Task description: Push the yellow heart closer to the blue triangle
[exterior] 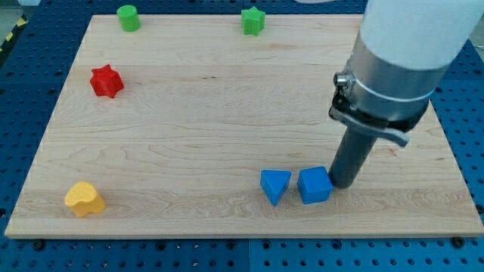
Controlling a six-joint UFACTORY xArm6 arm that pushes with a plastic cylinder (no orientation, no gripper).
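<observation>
The yellow heart [84,199] lies near the board's bottom left corner. The blue triangle [275,186] sits at the bottom middle, with a blue cube [314,185] just to its right, almost touching it. My tip [342,183] rests on the board right beside the blue cube's right side, far from the yellow heart.
A red star [107,81] lies at the upper left. A green cylinder [128,17] and a green star [252,20] sit along the top edge. The wooden board [189,128] is bordered by a blue perforated table.
</observation>
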